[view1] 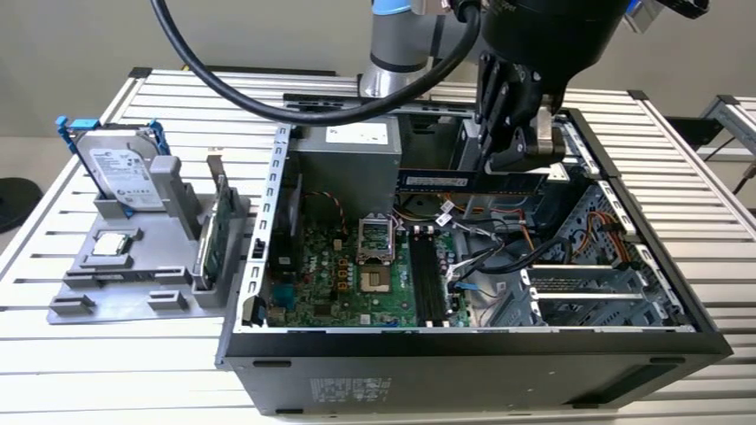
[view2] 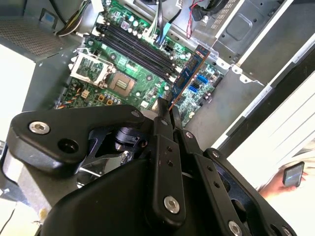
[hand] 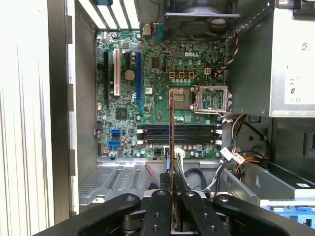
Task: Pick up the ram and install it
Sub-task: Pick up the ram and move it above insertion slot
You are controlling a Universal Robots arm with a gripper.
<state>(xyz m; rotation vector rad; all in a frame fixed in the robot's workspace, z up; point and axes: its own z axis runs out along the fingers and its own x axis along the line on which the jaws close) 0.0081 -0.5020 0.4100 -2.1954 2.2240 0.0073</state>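
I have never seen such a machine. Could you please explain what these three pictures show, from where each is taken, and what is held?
This is one robot arm with a claw at its end. The exterior view comes from a camera standing apart from the arm; both wrist views come from cameras riding on the arm, looking past the claw. The claw is shut on the ram, a thin memory stick, and holds it over an open computer case. In the first wrist view the stick appears as a thin line crossing the dark memory slots of the green motherboard; it is not seated. On the slatted table, at the exterior view's left, a grey holder carries a hard drive in a blue frame and a green expansion card.
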